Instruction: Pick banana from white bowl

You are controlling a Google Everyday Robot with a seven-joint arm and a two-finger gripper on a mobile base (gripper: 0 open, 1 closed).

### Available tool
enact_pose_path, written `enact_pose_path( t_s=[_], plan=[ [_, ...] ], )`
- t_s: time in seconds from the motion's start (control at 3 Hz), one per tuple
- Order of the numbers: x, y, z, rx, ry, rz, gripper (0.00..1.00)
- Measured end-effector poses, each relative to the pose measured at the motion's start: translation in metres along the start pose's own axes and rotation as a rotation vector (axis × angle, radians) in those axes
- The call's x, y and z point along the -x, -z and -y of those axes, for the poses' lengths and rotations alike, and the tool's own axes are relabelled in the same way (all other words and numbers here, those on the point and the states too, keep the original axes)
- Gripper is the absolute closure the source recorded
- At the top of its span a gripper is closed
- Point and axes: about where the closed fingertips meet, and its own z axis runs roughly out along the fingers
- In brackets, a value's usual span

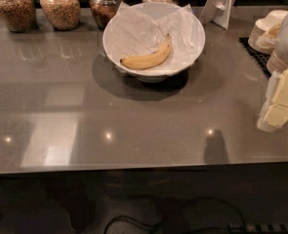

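A yellow banana (150, 57) lies in the white bowl (192, 30), on the crinkled white paper that lines it. Its dark stem tip points to the left. The bowl stands at the back middle of the grey counter. My gripper (279, 104) hangs at the right edge of the camera view, well to the right of the bowl and nearer the front, above the counter. It holds nothing that I can see and is apart from the banana.
Several glass jars (59, 6) of grains line the back edge. A white sign stand (221, 6) is behind the bowl on the right. Stacks of small off-white bowls (268, 28) sit on a black mat (255, 55) at the far right. The counter's front edge (133, 168) runs across below.
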Motion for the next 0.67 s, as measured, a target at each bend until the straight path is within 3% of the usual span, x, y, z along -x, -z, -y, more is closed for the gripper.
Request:
enact_pose_path(
  t_s=[0.33,0.67],
  plan=[
    [0.0,0.0,0.0,0.0,0.0,0.0,0.0],
    [0.0089,-0.003,0.0084,-0.045,0.02,0.04,0.0]
  ],
)
